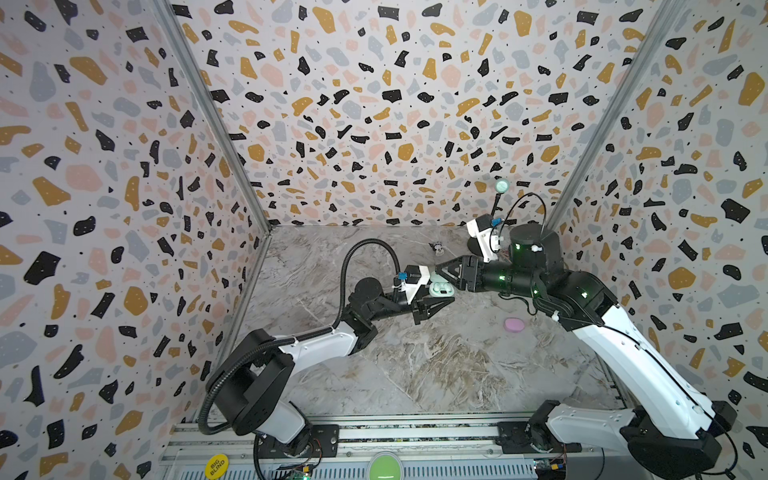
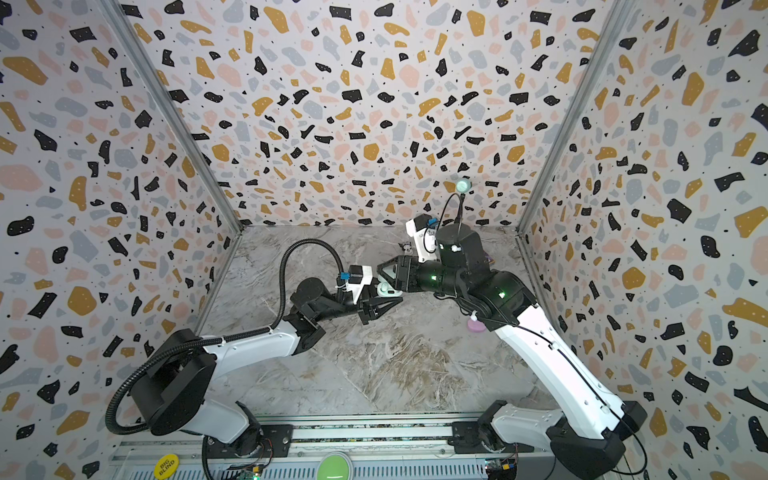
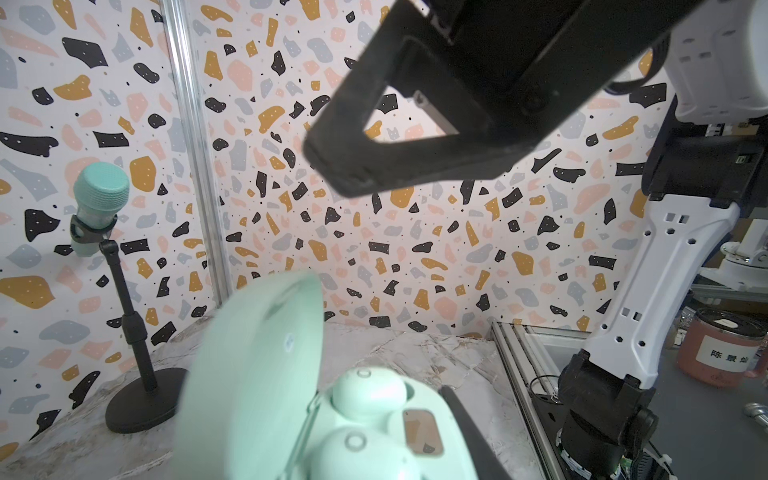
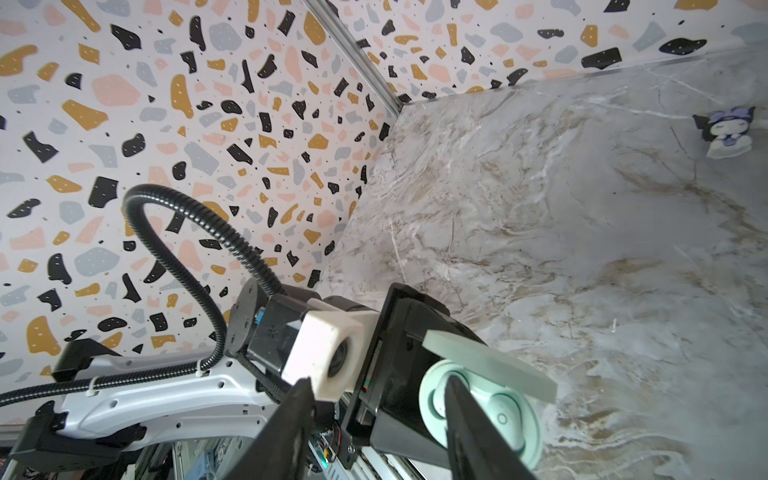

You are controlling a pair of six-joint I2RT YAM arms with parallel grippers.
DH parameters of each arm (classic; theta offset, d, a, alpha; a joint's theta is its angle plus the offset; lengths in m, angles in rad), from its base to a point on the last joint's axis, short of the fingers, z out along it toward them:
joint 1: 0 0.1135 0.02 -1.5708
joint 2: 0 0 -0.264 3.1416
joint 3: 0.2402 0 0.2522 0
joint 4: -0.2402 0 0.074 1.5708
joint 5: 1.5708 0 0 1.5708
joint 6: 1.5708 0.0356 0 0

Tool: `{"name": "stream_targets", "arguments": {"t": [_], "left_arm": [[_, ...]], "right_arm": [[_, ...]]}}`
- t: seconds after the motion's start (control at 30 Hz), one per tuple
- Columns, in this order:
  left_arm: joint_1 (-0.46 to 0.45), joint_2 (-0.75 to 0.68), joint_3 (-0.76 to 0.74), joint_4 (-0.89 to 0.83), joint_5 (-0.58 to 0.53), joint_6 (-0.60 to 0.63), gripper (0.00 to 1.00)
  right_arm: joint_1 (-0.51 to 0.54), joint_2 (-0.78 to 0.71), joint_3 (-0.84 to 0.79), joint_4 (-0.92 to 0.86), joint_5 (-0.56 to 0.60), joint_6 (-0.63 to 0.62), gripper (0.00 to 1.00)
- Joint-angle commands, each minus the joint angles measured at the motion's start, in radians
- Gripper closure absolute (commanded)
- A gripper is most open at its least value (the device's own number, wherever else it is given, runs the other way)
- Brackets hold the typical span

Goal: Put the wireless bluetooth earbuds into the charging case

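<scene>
smooth matt mint plastic charging case (image 3: 257,365), smooth marble-patterned tabletop (image 1: 415,365), dull metal corner post (image 3: 195,166)

White-shelled left arm (image 1: 316,345) and right arm (image 1: 648,357), black joints, green status lights (image 1: 502,277); a ribbed black hose (image 1: 365,245) loops off the left.

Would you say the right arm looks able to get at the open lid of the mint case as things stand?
Probably yes: the right end effector, jaws apart, hovers right beside the mint case in the left end effector, and nothing stands between it and the raised lid.
</scene>
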Motion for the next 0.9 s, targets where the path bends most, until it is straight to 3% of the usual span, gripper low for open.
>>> {"name": "stream_targets", "arguments": {"t": [0.0, 0.13, 0.27, 0.47, 0.6, 0.77, 0.87], "left_arm": [[-0.004, -0.043, 0.0, 0.03, 0.005, 0.027, 0.94], [-0.005, -0.053, -0.003, 0.022, 0.005, 0.037, 0.94], [-0.004, -0.049, 0.002, 0.02, 0.006, 0.039, 0.94], [-0.004, -0.05, 0.002, 0.018, 0.002, 0.042, 0.94], [-0.003, -0.053, 0.005, 0.018, 0.002, 0.043, 0.94], [-0.004, -0.053, 0.009, 0.009, 0.004, 0.045, 0.94], [-0.004, -0.049, 0.012, -0.001, 0.003, 0.05, 0.94]], "right_arm": [[-0.042, 0.056, 0.084, -0.127, 0.017, -0.06, 0.44], [-0.068, 0.123, 0.154, -0.179, 0.005, -0.098, 0.47], [-0.07, 0.142, 0.171, -0.184, -0.028, -0.107, 0.59], [-0.022, 0.064, 0.052, -0.176, -0.013, -0.076, 0.66], [-0.004, 0.02, -0.039, -0.165, -0.006, -0.047, 0.66], [0.019, 0.036, -0.034, -0.198, 0.028, -0.051, 0.65], [0.019, 0.049, 0.003, -0.229, 0.06, -0.055, 0.48]]}}
